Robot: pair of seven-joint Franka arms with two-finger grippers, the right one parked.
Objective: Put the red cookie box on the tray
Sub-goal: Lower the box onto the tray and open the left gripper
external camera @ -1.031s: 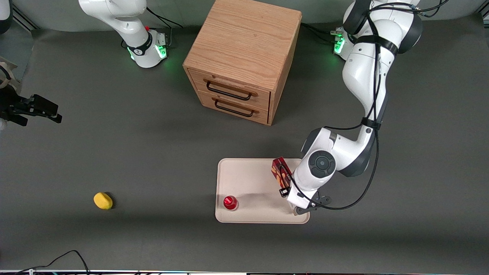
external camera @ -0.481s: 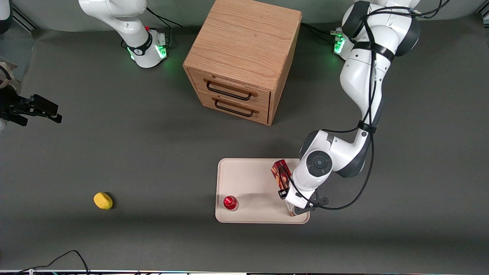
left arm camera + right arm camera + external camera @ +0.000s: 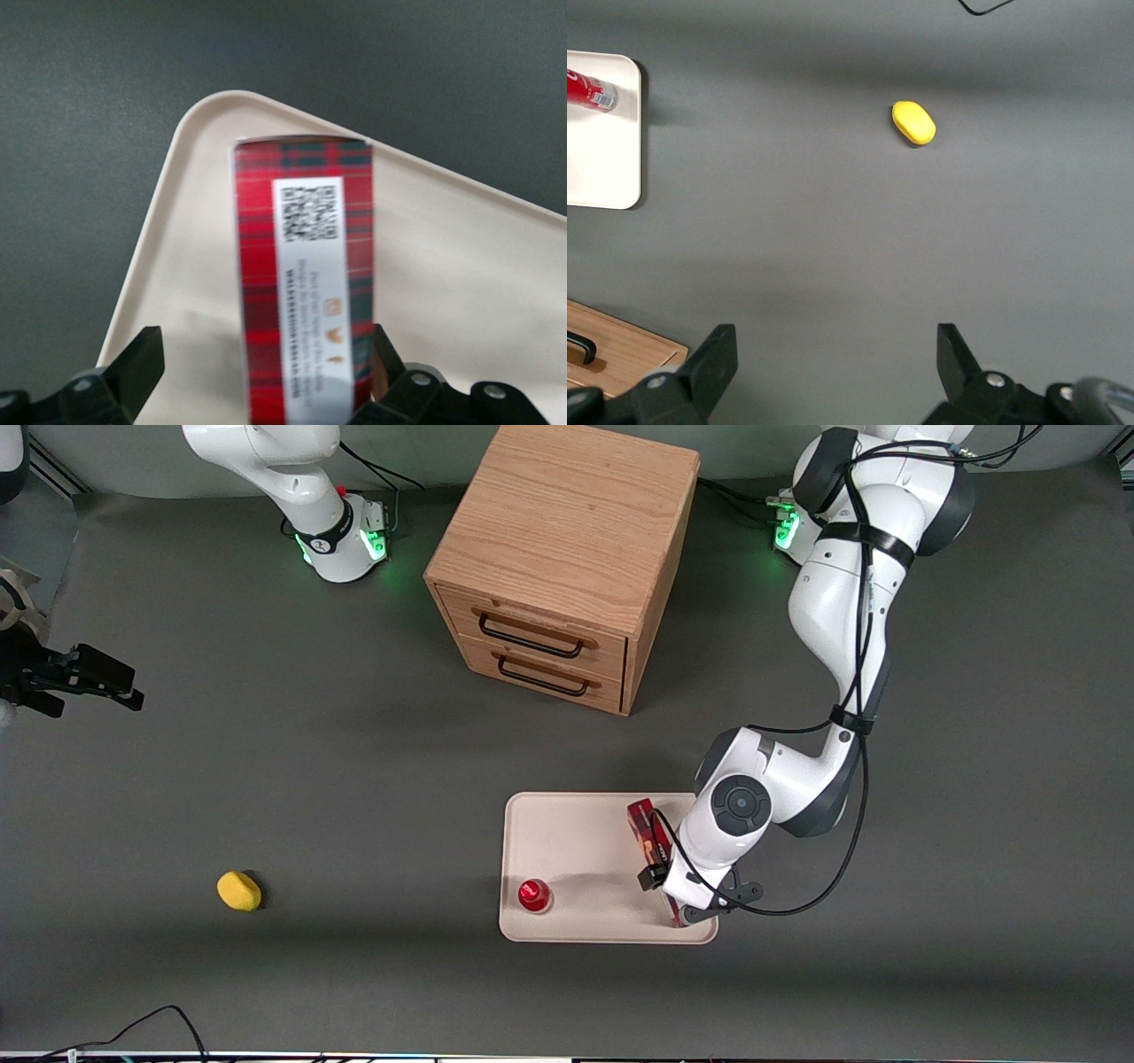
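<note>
Hand (image 3: 261, 367) spread wide around red cookie box (image 3: 303, 283), box lying on tray (image 3: 461, 266).

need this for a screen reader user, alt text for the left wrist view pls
The red cookie box lies on the cream tray, its white barcode label facing up, between the fingers of the open gripper, with one finger clearly apart from it. Dark grey table surrounds the tray's rounded corner.

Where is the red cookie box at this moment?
The red cookie box lies on the tray, along its edge toward the working arm's end, apart from the red-capped bottle. The gripper stands open around it.
</note>
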